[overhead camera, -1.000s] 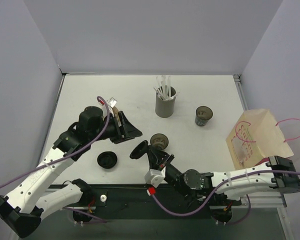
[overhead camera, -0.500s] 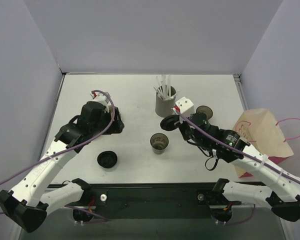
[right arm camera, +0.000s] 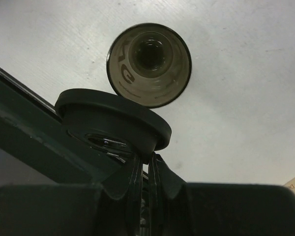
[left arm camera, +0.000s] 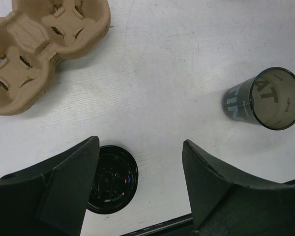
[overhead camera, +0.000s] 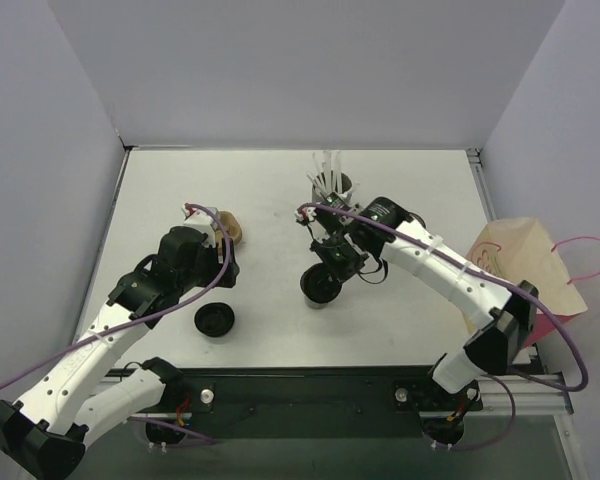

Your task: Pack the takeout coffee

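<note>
Now the takeout coffee (right arm camera: 148,64) stands upright near the counter's (overhead camera: 180,180) centre, long axis vertical, open mouth up, and it looks empty. The right fingers (right arm camera: 135,184) are pinched together on a tilted black lid (right arm camera: 113,120) just beside its rim. The left fingers (left arm camera: 64,187) stand apart at its 9 o'clock, near an empty cardboard carrier (left arm camera: 39,44) and a second lid (left arm camera: 110,179). A straw holder (overhead camera: 335,190) with white straws stands at 12, and a paper bag (overhead camera: 520,270) lies at the 3 o'clock edge.

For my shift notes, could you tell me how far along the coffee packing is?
Done: nothing packed; the small dark takeout cup stands open on the white table. In hand: the right pincer grips a round black plastic lid close by. Left: lidding, then presumably loading the tan paper bag.
</note>
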Available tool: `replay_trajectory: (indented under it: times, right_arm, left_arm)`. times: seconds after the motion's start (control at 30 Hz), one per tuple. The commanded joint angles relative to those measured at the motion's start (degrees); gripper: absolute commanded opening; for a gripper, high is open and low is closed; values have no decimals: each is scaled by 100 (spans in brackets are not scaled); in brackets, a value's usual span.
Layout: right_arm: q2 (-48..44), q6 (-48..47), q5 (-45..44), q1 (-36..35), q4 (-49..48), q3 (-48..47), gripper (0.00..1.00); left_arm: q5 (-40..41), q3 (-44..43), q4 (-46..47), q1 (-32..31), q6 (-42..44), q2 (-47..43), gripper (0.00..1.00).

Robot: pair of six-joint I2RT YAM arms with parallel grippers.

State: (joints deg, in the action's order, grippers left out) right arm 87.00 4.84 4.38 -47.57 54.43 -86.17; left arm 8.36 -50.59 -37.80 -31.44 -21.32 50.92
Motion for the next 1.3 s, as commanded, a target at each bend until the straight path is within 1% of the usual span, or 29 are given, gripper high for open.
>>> replay_trajectory:
  times: [0.0,0.03,0.2,0.33,0.83,0.9,1.27]
  right_arm:
    - [782,-141,519,64,1112,-803,0]
    - [1044,-220,589,90,1270,-909,0]
    - [1766,-361,748,222,1710,-1489,0]
    - [2013,-414,775,301,1991,-1736,2]
    - [2699,-431,564,565,2581,-2580,3]
    - [2769,-431,564,591,2599,-2668,4]
    - [2945,-431,537,723,2625,-2589,8]
  left_arm:
    - [113,-74,265,-20,172,-64,78]
    - [113,-83,256,-20,172,-64,78]
    - [78,-83,265,-29,181,-126,78]
    - [69,-65,256,-29,181,-187,78]
    - [17,-74,247,-20,216,-161,78]
    - [25,-74,256,-20,216,-170,78]
    - [8,-74,273,6,234,-214,78]
